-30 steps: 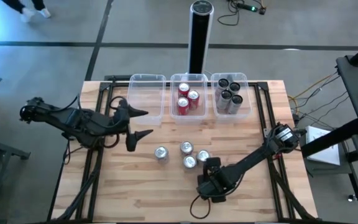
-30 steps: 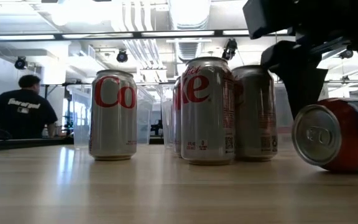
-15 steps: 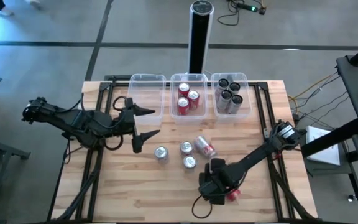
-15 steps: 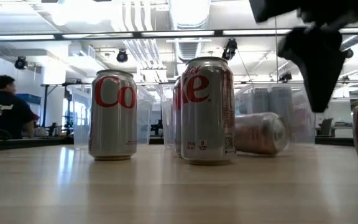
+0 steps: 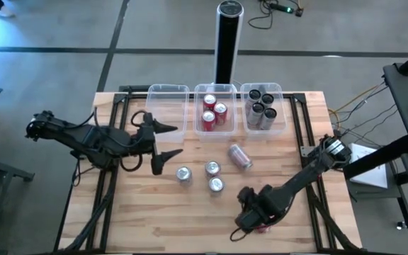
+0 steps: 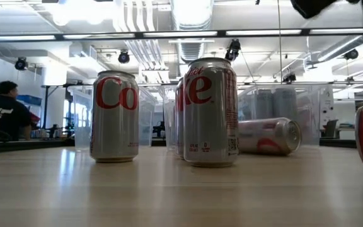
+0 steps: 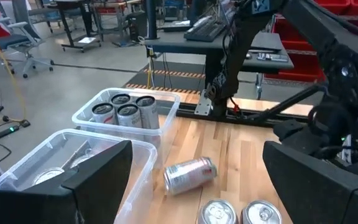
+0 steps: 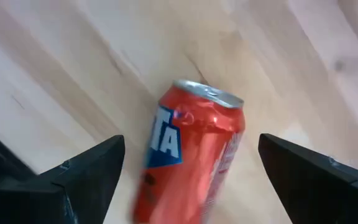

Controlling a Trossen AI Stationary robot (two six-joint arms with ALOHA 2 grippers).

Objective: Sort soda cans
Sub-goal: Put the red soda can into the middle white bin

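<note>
Wooden table (image 5: 154, 212): only the right wrist view shows a red can (image 8: 194, 158) lying between the spread right gripper (image 8: 191, 180) fingers, ungrasped; the left gripper (image 5: 163, 142) is held open.

Right pincer (image 5: 255, 221) is hanging low at the desk's (image 5: 154, 212) near edge, fingers spread wide. Left pincer (image 5: 167, 139) is hovering over the desk's left half, fingers apart.

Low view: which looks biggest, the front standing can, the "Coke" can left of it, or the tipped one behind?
1. Front can.
2. "Coke" can, slightly smaller.
3. Tipped can, smallest.
Nearness likely explains it; all may be one size.
</note>
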